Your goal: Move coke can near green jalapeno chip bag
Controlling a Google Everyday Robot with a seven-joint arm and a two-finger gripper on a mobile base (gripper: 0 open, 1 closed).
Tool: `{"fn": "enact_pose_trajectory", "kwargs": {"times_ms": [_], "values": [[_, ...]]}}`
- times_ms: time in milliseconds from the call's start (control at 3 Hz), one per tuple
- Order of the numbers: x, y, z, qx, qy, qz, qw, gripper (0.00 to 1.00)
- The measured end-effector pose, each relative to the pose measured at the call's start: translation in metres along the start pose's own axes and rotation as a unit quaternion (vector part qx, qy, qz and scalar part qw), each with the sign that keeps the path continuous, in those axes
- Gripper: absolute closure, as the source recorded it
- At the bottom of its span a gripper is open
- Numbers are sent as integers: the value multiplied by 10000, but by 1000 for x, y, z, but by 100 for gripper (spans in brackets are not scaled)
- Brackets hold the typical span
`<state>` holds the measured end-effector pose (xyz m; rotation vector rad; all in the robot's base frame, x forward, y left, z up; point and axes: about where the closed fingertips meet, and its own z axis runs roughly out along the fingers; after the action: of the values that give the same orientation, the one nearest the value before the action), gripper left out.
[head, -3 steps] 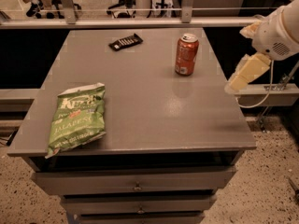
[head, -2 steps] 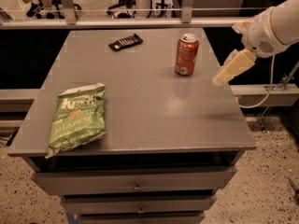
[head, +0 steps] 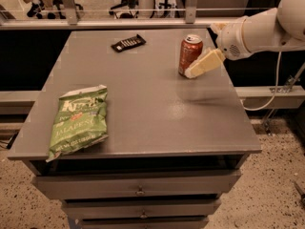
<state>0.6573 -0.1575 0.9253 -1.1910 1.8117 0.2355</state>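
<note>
The coke can stands upright at the back right of the grey table. It is red-orange with a silver top. The green jalapeno chip bag lies flat near the table's front left corner, far from the can. My gripper reaches in from the right on a white arm. Its cream tip is right beside the can's lower right side, well above the table top. I cannot tell whether it touches the can.
A flat black packet lies at the back of the table, left of the can. Drawers sit under the table top. A rail runs behind the table. A cable hangs at the right.
My gripper has moved left from beyond the table's right edge, over the table top, to the can's right side. The can, bag and packet have not moved.
</note>
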Motion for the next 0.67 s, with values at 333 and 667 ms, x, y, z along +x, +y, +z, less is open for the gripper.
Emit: {"fn": "enact_pose_trajectory", "kwargs": {"times_ms": [333,667], "values": [[-5,-9,25,-6,-378,260,9989,0],[-5,-13,46,-82,-622,534,9966,0]]}}
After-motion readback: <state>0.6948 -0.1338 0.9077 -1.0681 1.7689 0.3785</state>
